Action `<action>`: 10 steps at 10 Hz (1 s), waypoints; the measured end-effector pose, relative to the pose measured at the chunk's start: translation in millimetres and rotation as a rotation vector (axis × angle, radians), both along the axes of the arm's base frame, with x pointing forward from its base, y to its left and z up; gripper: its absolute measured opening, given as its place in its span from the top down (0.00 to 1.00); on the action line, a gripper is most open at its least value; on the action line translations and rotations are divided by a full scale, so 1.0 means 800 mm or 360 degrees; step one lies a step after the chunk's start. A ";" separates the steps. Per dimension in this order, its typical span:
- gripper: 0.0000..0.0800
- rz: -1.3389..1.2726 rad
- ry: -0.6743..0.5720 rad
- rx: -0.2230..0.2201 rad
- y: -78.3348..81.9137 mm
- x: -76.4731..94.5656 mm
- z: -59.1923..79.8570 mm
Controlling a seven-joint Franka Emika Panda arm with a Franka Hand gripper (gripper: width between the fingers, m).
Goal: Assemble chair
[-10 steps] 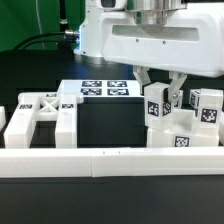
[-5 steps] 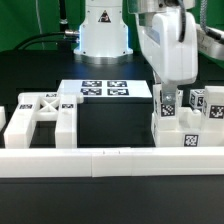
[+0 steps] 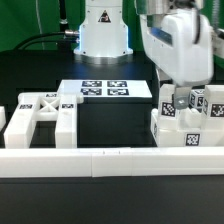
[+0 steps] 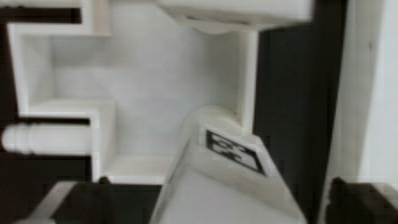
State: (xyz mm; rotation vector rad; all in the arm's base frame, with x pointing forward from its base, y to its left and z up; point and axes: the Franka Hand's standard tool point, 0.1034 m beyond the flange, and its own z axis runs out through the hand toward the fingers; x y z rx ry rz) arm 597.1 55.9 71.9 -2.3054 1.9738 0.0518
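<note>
Black tabletop is seen, with the marker board laid flat at its middle. Of the chair, a white frame is set at the exterior view's left and tagged blocks are clustered at the right. Over these the gripper is poised, jaws apparently spread wide, nothing clasped. A tagged post is seen between them.

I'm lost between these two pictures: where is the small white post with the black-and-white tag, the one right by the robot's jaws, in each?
Exterior view: the tagged post stands upright toward the exterior view's right, among the cluster of white chair parts.
Wrist view: the tagged post sits mid-picture, seen slanted, against a white frame.
Shared landmark: the post's own square tag.
</note>
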 end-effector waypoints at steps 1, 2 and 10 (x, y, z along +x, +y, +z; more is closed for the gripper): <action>0.20 0.0045 -0.0005 -0.0003 -0.001 0.000 0.000; 0.20 0.0192 -0.0020 -0.0011 -0.002 0.000 0.000; 0.19 0.1368 -0.0122 -0.0093 -0.007 0.003 0.002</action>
